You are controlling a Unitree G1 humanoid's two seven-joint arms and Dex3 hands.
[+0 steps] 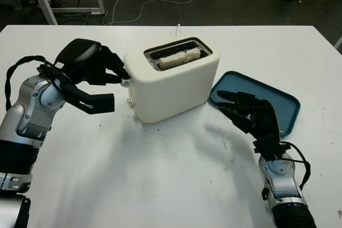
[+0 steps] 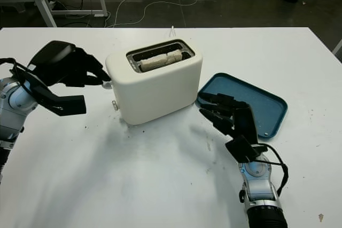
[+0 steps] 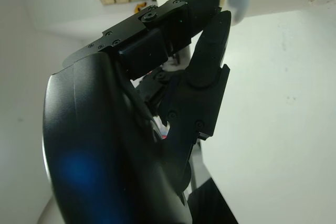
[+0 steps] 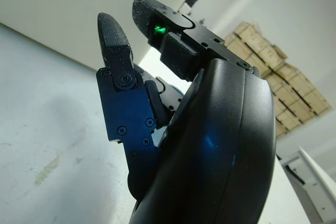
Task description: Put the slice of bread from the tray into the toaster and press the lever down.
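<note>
Nearby, blue tray [image 1: 283, 105] beside toaster [image 1: 176, 86]

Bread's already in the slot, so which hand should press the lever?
Left hand: its fingertips are at the toaster lever. Right hand hovers over the blue tray, on the opposite side.

Bright overhead light; soft shadows on table [image 1: 160, 174] under toaster [image 1: 171, 86]; wrist views sharp up close.

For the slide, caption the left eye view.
Bread sits in the toaster; left hand at its lever, right hand open over the tray.
</note>
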